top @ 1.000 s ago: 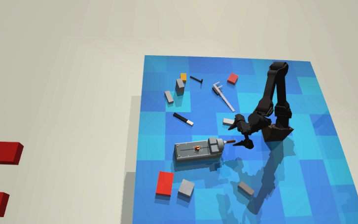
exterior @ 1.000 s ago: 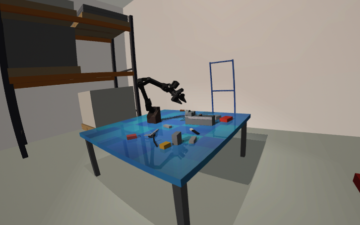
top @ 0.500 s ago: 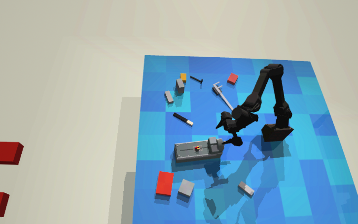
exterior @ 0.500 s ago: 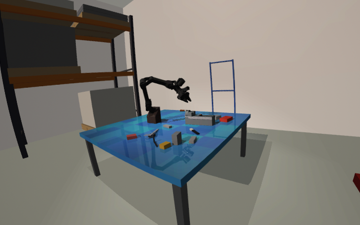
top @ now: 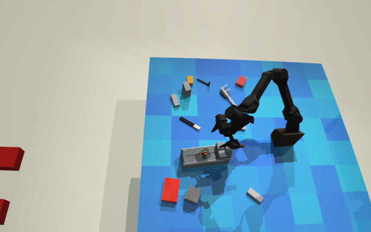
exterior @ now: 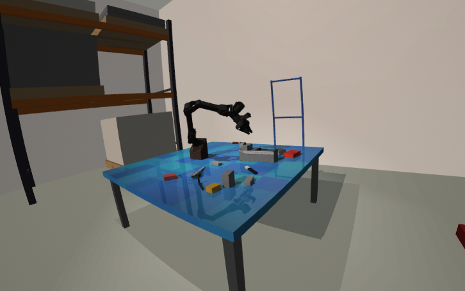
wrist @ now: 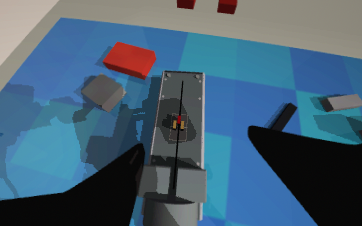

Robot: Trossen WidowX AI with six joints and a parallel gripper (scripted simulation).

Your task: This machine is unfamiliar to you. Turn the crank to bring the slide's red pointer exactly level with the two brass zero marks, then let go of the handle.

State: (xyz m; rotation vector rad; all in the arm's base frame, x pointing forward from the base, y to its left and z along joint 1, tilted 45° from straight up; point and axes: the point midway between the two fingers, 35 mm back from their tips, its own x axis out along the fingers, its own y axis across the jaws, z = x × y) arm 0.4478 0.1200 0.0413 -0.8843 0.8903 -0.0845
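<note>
Crank: sat at the arm-side end of the machine [top: 198, 161], on a round grey hub [wrist: 173, 212]. Its brown handle [top: 240, 145] just peeked out from under the gripper in the top view; the wrist view didn't show it at all.
Handling guess: looked like a stiff little peg on a rigid hub, nothing soft or fragile. Probably smooth and a bit slippery, so I'd pinch it mid-length across its width and stay loose enough to follow the circle as it turns.
Pointer: red pointer [wrist: 179, 119] sat mid-way along the slide's dark track, just past the two brass marks [wrist: 175, 124], away from the crank. Looked slightly off level to me, but too small to call exact.
Machine weight: chunky grey block, so I'd bet it wouldn't skid when cranked. Just a guess.
Gripper: gripper [exterior: 246, 129] hung above the crank end, not touching it, fingers spread wide with nothing between them.
Nearby: red block [wrist: 129, 59] and grey block [wrist: 102, 91] off to one side of the machine, black stick [wrist: 281, 116] on the other, all apart from it.
Table: blue table [exterior: 176, 202], machine near its far edge in the exterior view.
</note>
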